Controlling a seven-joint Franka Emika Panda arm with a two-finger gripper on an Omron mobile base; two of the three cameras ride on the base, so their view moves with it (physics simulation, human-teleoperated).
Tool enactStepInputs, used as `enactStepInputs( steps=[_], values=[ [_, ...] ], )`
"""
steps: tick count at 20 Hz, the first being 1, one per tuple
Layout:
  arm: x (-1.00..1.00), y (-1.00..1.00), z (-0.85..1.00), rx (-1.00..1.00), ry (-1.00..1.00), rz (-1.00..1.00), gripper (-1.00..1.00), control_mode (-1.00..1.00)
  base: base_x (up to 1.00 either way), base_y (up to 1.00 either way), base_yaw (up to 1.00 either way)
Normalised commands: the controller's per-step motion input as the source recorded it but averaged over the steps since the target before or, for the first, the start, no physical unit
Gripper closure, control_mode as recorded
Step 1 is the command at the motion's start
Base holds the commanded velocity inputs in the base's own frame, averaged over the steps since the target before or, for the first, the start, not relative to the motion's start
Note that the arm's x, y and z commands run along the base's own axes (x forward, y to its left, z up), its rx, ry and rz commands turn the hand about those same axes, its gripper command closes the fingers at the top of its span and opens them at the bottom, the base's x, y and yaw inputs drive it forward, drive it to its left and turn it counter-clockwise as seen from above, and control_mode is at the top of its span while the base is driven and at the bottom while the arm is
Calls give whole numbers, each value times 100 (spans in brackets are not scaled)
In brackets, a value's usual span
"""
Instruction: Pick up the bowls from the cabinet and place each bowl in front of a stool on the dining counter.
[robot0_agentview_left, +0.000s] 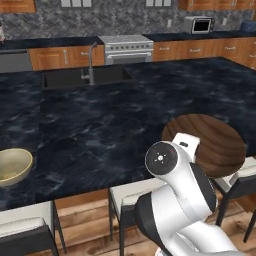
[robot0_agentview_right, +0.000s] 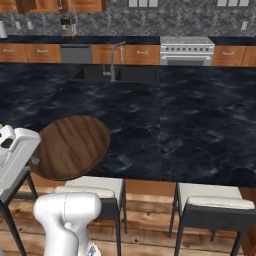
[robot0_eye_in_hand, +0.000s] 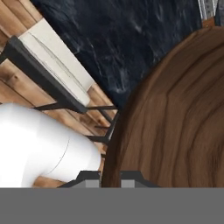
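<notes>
My gripper (robot0_eye_in_hand: 109, 178) is shut on the rim of the dark brown wood-grained bowl (robot0_eye_in_hand: 175, 122). That bowl (robot0_agentview_left: 212, 142) hangs at the near edge of the black marble dining counter (robot0_agentview_left: 100, 125), partly over the edge, above a cream-seated stool (robot0_agentview_left: 244, 171). In the right base view the bowl (robot0_agentview_right: 70, 147) sits just right of my gripper (robot0_agentview_right: 33, 159). The pale beige-olive bowl (robot0_agentview_left: 12, 166) rests upright on the counter near its front left edge, in front of another stool (robot0_agentview_left: 25, 220). I cannot tell whether the brown bowl touches the top. The cabinet is out of view.
A third stool (robot0_agentview_left: 135, 195) stands between the two, under the counter edge. A sink (robot0_agentview_left: 85, 77) with a tall faucet (robot0_agentview_left: 91, 62) is set in the far side of the counter. A steel stove (robot0_agentview_left: 126, 47) and wooden drawer units line the back wall.
</notes>
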Motion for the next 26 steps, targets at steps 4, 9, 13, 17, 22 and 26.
enactStepInputs(
  steps=[4,9,13,17,22,26],
  values=[
    [0,0,0,0,0,0,100,100,30,0,0],
    [0,0,0,0,0,0,100,100,22,0,0],
    [8,0,0,0,0,0,100,-100,22,0,0],
    [54,0,0,0,0,0,100,-100,0,0,0],
    [65,0,-2,0,0,0,100,-100,0,0,0],
    [71,14,-14,1,0,0,100,-100,0,0,0]
  ],
)
